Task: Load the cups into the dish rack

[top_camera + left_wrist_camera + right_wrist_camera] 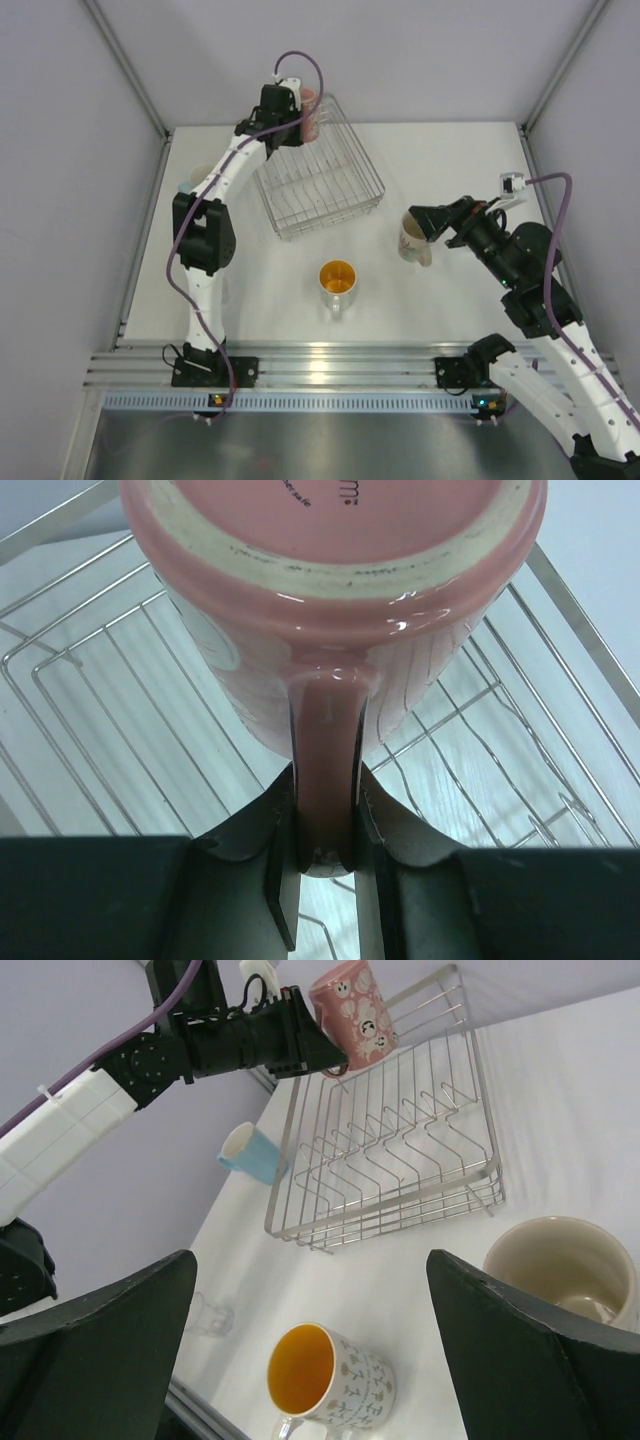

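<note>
My left gripper [327, 800] is shut on the handle of a pink mug [330, 600]. It holds the mug tilted above the far end of the silver wire dish rack [330, 190]. The pink mug [352, 1010] also shows in the right wrist view, above the rack [400, 1150]. My right gripper [310, 1260] is open and empty, just right of a cream-tan mug [413, 240] that stands upright on the table. A speckled handled mug with an orange inside [337, 280] stands upright at mid table, in front of the rack.
A light blue cup [250, 1152] lies left of the rack, mostly hidden by the left arm in the top view. A small clear glass tumbler [210, 1315] stands near the table's left front. White walls close in the table at the left, back and right.
</note>
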Tool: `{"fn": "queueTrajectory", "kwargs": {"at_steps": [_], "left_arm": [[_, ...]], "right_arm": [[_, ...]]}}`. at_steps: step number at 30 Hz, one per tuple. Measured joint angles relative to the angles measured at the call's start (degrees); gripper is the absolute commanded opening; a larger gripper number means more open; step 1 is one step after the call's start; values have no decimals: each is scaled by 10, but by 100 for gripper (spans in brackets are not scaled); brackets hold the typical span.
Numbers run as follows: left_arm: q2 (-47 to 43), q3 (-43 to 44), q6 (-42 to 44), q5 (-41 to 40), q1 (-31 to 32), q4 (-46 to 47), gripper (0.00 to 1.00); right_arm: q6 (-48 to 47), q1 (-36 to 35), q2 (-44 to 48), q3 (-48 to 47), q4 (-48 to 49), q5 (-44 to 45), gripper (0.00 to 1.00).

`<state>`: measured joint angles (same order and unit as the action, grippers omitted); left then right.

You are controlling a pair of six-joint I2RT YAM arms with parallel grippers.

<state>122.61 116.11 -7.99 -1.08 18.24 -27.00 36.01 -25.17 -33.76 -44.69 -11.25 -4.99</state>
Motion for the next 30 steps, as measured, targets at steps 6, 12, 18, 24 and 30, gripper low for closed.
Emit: {"fn": "queueTrajectory", "kwargs": {"at_steps": [6,12,18,24,30], "left_arm": [[22,-17,9,1,2,74,0],[36,-54,2,-4,5,161,0],[62,-54,-47,-19,5,210,0],[86,-47,-98,-31,7,244,0],[127,-23,-113,-51,13,260,0]], "right_arm": [[-13,0,-9,0,0,7,100],[-19,0,-9,1,0,14,99],[-21,0,-13,5,3,20,99],[-26,0,-27,12,5,22,100],[-34,0,-31,19,5,25,99]]}}
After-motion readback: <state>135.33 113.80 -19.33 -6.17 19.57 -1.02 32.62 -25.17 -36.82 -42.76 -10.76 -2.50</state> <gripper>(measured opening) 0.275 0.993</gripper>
